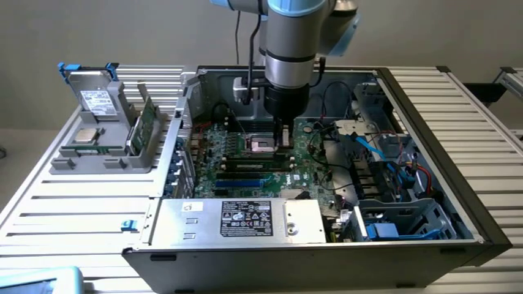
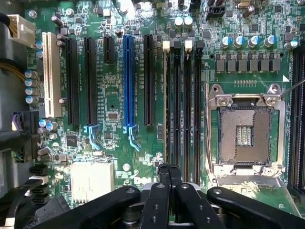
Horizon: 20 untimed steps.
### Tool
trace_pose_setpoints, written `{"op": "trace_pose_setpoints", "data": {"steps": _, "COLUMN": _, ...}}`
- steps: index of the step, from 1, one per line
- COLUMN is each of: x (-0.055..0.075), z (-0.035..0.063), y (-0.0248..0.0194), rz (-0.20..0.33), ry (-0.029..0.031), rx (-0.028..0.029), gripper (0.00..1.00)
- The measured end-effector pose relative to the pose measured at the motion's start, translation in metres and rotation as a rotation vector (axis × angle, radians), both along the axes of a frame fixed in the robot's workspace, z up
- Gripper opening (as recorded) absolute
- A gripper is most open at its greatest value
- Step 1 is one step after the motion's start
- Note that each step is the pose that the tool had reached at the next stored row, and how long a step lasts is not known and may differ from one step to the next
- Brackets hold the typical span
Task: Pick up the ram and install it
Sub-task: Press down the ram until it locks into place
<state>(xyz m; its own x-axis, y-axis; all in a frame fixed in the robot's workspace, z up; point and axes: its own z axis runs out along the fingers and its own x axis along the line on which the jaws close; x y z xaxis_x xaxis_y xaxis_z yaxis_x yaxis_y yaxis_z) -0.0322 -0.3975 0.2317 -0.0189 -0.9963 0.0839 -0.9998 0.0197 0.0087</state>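
Inside the open case (image 1: 457,202), exterior view, the gripper (image 1: 285,136) hangs mid-frame; wrist view shows clenched jaws above seated ram (image 2: 166,105).

White label (image 1: 247,218) on the power supply (image 1: 237,220), print too small to read

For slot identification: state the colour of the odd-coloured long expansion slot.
Blue, clearest in the wrist view.

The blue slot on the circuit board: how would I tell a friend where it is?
Look inside the open dark metal computer case, at the green motherboard. Among its long parallel slots, the long blue plastic slot lies between black ones, and it alone is blue.
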Motion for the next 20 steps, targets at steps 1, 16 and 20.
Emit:
{"op": "trace_pose_setpoints", "data": {"steps": 1, "x": -0.002, "z": 0.0007, "y": 0.0000, "rz": 0.000, "ry": -0.0001, "rx": 0.0001, "gripper": 0.11}}
{"op": "trace_pose_setpoints", "data": {"steps": 16, "x": -0.042, "z": 0.0033, "y": 0.0000, "rz": 0.000, "ry": 0.0153, "rx": -0.0002, "gripper": 0.11}}
{"op": "trace_pose_setpoints", "data": {"steps": 20, "x": -0.046, "z": 0.0024, "y": 0.0000, "rz": 0.000, "ry": 0.0163, "rx": -0.0001, "gripper": 0.11}}
